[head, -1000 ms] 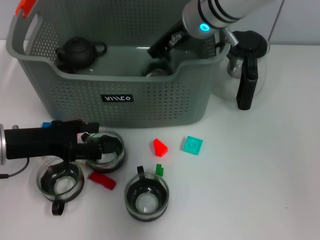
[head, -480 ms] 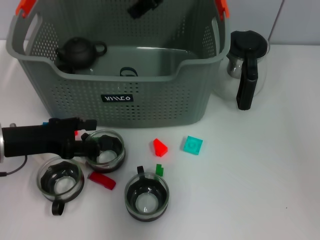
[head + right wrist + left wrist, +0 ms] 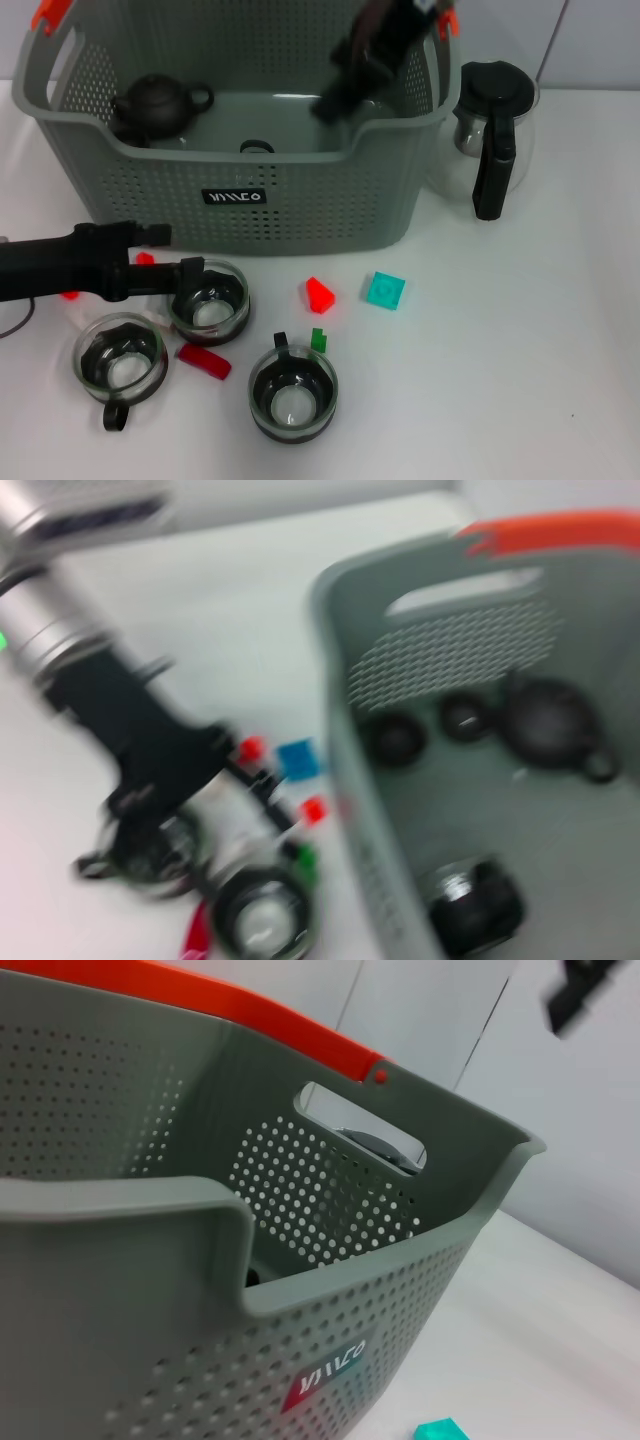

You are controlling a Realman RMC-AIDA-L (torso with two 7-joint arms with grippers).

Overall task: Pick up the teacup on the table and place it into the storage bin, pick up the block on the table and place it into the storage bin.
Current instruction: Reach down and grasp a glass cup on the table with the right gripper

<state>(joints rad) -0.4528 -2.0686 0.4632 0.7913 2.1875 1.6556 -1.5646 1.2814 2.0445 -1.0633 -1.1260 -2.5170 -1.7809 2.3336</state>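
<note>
teacups: three glass ones sit on the worktop [image 3: 560, 350] in front of the bin [image 3: 300, 215], one [image 3: 208, 302] just beside the left claw [image 3: 190, 275], one [image 3: 121, 362] nearer the robot to its left, one [image 3: 292, 392] nearest the robot in the middle. another cup [image 3: 478, 905] already lies inside the bin, seen from the right wrist, along with a dark teapot [image 3: 160, 100] in the far left corner. blocks lie scattered among the cups: a red one [image 3: 320, 294], a teal one [image 3: 385, 290], a small green one [image 3: 318, 339] touching the middle cup's handle, and a flat red piece [image 3: 204, 361] between the two left cups. the left arm reaches in low from the left edge, its claw at the rim of the cup just beside it, which looks like lining up for a grasp on the rim; whether its fingers are apart or together i cannot tell, as the cup and the arm's own body hide them. the right claw [image 3: 335, 100] hangs over the bin's right half, above the rim, blurred, and i cannot tell its state either; nothing visible is held in it. its place over the bin fits a drop-off. a glass kettle [image 3: 490, 130] with a black handle stands just right of the bin, well clear of both arms. most of the task looks undone: three cups and all the blocks remain on the worktop.
</note>
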